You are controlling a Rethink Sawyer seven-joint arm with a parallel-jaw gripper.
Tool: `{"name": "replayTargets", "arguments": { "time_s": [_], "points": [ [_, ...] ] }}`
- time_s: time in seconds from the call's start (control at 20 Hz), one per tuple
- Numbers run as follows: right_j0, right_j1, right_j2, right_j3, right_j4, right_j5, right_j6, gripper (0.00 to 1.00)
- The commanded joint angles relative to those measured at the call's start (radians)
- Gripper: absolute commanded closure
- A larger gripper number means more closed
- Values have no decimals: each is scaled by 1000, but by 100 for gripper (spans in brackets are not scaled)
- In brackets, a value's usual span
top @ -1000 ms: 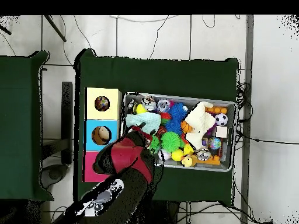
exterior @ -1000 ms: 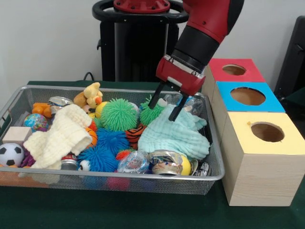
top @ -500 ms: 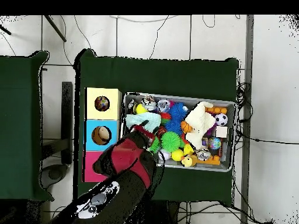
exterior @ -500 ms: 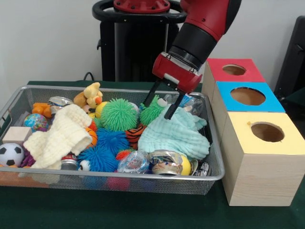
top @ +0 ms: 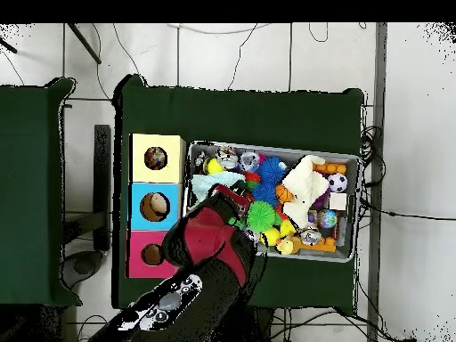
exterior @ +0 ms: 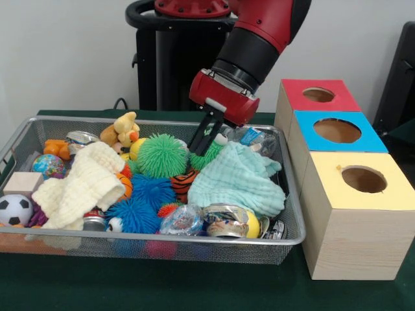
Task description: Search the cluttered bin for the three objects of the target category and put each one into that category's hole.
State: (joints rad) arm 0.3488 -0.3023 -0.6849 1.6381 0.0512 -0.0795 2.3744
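Note:
A wire mesh bin (exterior: 162,238) holds mixed clutter. Toward its right end lies a mint green cloth (exterior: 237,181), with a cream knitted cloth (exterior: 81,184) toward the left. Between them are a large green spiky ball (exterior: 161,155), a smaller green spiky ball (exterior: 209,157), blue spiky balls (exterior: 152,191) and a tiger-striped toy (exterior: 183,181). Crushed cans (exterior: 224,220) lie at the front. My gripper (exterior: 204,144) hangs closed and empty just above the smaller green ball, at the mint cloth's left edge. In the overhead view the red arm (top: 214,240) covers the bin's near left part.
Three wooden boxes with round holes stand right of the bin: red (exterior: 318,95), blue (exterior: 337,131) and yellow (exterior: 363,179). A plush bear (exterior: 120,129), globe ball (exterior: 47,165), wooden block (exterior: 23,183) and soccer ball (exterior: 14,208) fill the bin's left end.
My gripper has moved left and slightly up, from over the mint cloth's back edge to above the smaller green spiky ball. Nothing in the bin has shifted.

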Motion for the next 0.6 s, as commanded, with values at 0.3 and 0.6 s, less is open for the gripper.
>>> {"name": "replayTargets", "arguments": {
  "time_s": [0.3, 0.6],
  "points": [
    [-36, -14, 97, 33, 17, -58, 131, 100],
    [50, 61, 21, -35, 95, 71, 136, 0]
  ]
}}
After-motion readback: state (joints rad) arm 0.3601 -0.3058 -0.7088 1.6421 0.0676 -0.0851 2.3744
